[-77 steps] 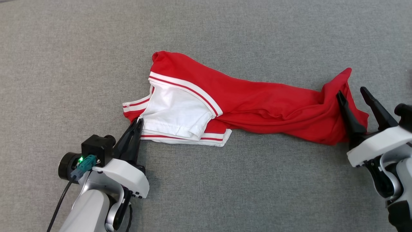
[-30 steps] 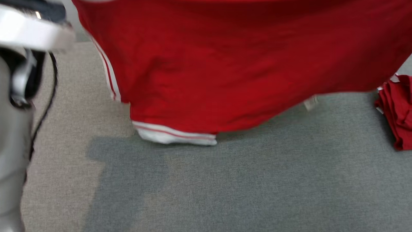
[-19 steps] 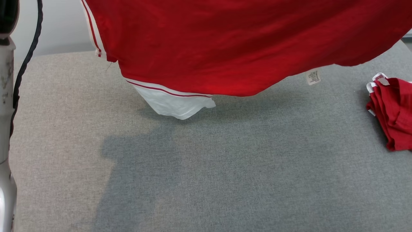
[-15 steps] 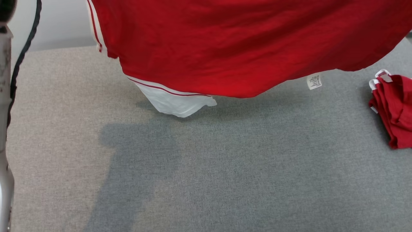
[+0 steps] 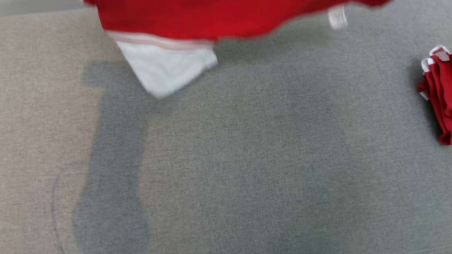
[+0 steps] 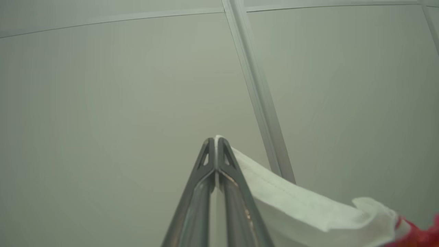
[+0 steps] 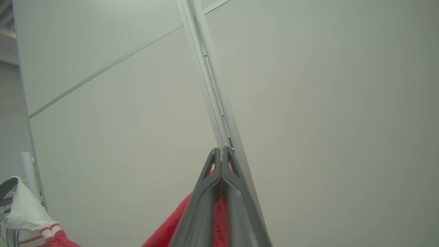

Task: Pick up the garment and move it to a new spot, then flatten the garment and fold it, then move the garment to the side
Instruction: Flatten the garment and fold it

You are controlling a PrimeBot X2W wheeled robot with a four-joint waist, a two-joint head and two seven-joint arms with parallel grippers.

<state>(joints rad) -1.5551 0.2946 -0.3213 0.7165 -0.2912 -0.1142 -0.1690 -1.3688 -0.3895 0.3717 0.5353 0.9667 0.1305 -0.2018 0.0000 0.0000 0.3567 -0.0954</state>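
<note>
Item one, left gripper (image 6: 215,141): its two dark fingers are pressed together along their length with the tips meeting, clamped on a white edge of the garment (image 6: 295,202). A sliver of white pokes out just past the tips. The cloth falls away from the fingers toward the lower right of my wrist view and turns red at the corner. Item two, right gripper (image 7: 222,151): its fingers are likewise closed tip to tip, pinching red fabric of the same garment, which shows between the fingers and spreads down to their left. Both grippers point at a pale panelled wall (image 7: 308,103), with a joint strip (image 7: 205,75) running behind the tips. Item three, the garment as my head camera gives it: it hangs in the air, blurred, across the top edge of the view. It shows as a red band, and a white sleeve (image 5: 164,67) trimmed with a pale red stripe droops lowest. A small white label (image 5: 337,17) dangles further to the right. The sleeve's lowest corner is close over the grey table (image 5: 247,158); I cannot tell whether it touches. A shadow (image 5: 116,148) lies on the table surface beneath it. Item four, a second red bundle (image 5: 438,95) with white trim lies on the table at the right edge, well apart from the hanging garment.
</note>
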